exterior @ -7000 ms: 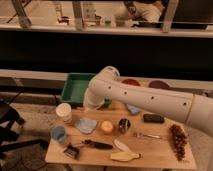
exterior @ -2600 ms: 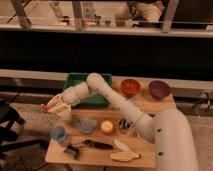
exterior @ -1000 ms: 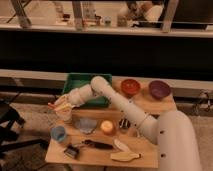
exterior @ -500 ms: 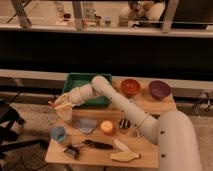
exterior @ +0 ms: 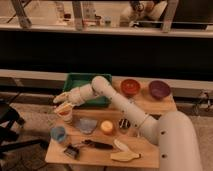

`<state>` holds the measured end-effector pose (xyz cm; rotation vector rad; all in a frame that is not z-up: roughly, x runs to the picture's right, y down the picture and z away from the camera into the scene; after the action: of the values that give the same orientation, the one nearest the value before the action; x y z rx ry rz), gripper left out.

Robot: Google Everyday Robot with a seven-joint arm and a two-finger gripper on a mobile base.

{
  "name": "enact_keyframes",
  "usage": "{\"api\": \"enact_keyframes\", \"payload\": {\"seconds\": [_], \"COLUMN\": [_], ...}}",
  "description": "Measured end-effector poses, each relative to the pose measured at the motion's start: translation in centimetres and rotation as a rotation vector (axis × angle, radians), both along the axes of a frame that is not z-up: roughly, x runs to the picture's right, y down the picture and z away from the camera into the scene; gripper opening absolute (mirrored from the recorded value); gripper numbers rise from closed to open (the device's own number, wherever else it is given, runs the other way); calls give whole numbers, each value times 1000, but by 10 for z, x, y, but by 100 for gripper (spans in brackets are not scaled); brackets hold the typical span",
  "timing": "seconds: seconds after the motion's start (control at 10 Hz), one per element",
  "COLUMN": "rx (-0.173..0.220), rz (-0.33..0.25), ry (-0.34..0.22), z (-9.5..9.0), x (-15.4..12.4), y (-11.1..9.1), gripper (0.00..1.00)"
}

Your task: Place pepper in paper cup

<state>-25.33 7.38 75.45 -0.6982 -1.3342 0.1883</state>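
One camera view looks down on a wooden counter (exterior: 150,106) from the front. The pale arm (exterior: 107,90) rises from the robot's bulky body at 4 o'clock in the picture and stretches across to 9 o'clock. Its gripper (exterior: 61,102) hangs directly over the paper cup (exterior: 65,115), touching or nearly touching the rim. The gripper is released; its tip merges with the cup's pale rim.

The paper cup stands upright at the counter's 10 o'clock corner. At its mouth, right under the gripper, sits a small reddish patch that looks like the pepper (exterior: 67,112). The pepper is no longer held and already lies inside the cup.

A green tray (exterior: 80,80) lies at the counter's 11 o'clock, its middle covered by the arm. At 1 o'clock a red bowl (exterior: 130,86) stands beside a purple bowl (exterior: 159,89), apart from each other.

A small blue cup (exterior: 58,133) stands at 6 o'clock from the paper cup. Near the counter's centre, a blue-grey cloth (exterior: 86,125), a round orange item (exterior: 106,127) and a dark metallic cup (exterior: 124,125) form a row; the arm partly hides the dark metallic cup.

Along the 6 o'clock edge lie a small black object (exterior: 71,151), a long dark tool (exterior: 97,144) and a pale curved object (exterior: 125,156); none can be identified further. The robot's body hides the counter's 4 o'clock corner.
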Motion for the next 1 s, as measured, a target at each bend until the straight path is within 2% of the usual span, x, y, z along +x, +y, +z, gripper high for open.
{"api": "enact_keyframes", "payload": {"seconds": [0.4, 0.8, 0.9, 1.0], "rx": [2, -4, -3, -3], "rz": [-1, 0, -2, -3], "ry": [-5, 36, 41, 46], "z": [-3, 8, 9, 10], "x": [-1, 12, 11, 10], "y": [-1, -4, -4, -5], "gripper": [79, 47, 35, 30]}}
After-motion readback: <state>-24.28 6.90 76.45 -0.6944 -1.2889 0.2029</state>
